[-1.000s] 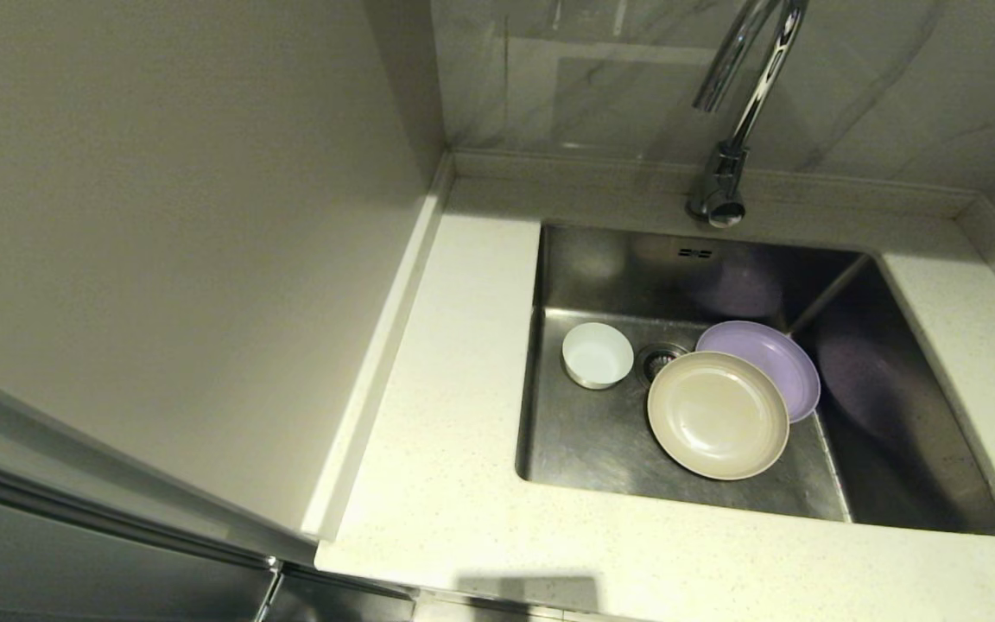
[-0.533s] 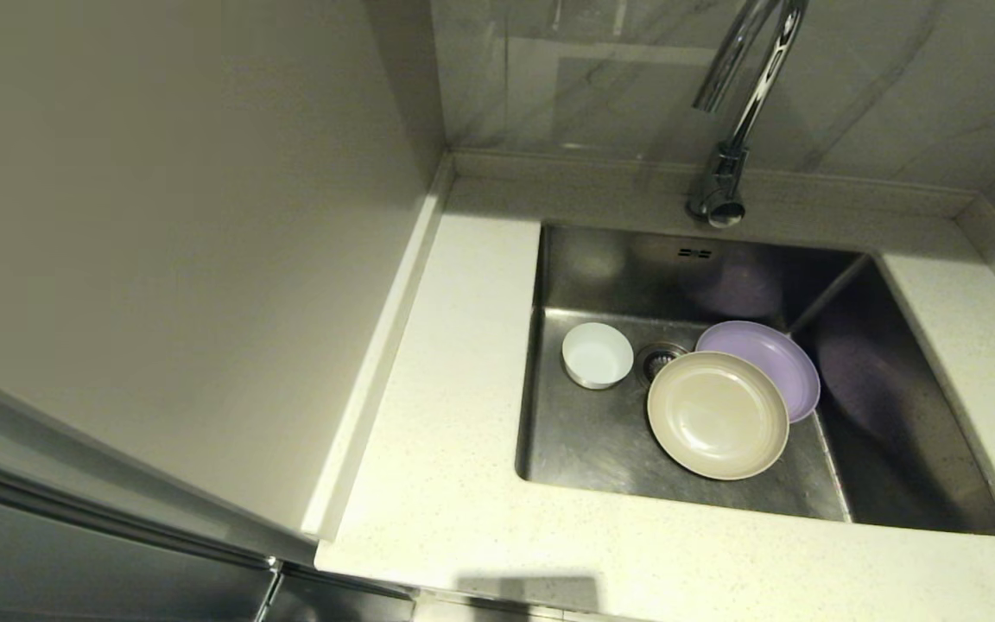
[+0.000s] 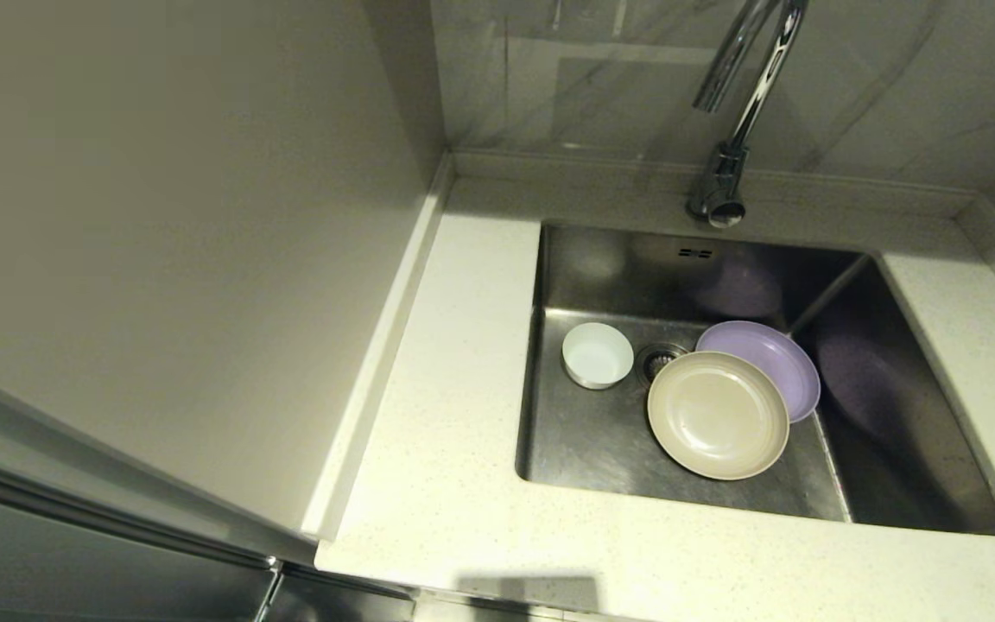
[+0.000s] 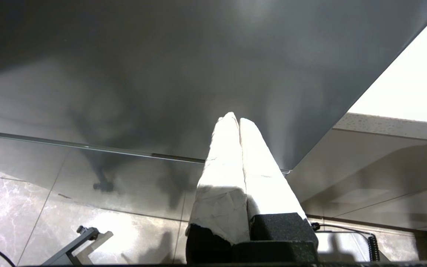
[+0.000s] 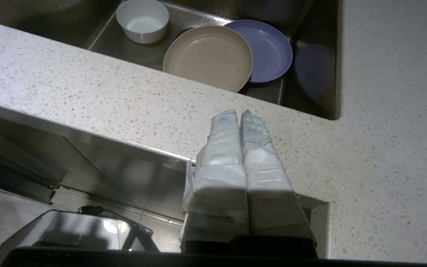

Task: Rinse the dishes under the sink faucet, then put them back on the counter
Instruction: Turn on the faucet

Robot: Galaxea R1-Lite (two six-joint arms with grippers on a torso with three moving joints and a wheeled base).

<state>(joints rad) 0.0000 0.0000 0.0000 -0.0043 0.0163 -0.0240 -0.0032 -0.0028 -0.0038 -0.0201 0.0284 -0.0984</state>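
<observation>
Three dishes lie in the steel sink (image 3: 584, 268): a small white bowl (image 3: 597, 353) (image 5: 142, 20) left of the drain, a beige plate (image 3: 717, 415) (image 5: 208, 56), and a lilac plate (image 3: 770, 363) (image 5: 269, 50) partly under the beige one. The chrome faucet (image 3: 735, 112) rises behind the basin, its spout over the far side. My right gripper (image 5: 238, 113) is shut and empty, hovering at the counter's (image 3: 446, 484) front edge, short of the sink. My left gripper (image 4: 234, 118) is shut and empty, low beside a dark cabinet face. Neither gripper shows in the head view.
A tall beige panel (image 3: 161, 259) walls off the counter's left side. Grey marbled tile (image 3: 895, 78) backs the sink behind a raised rim (image 3: 601, 168). Counter strips run left, right (image 3: 990, 345) and in front of the basin. A drain strainer (image 3: 658, 358) sits between bowl and plates.
</observation>
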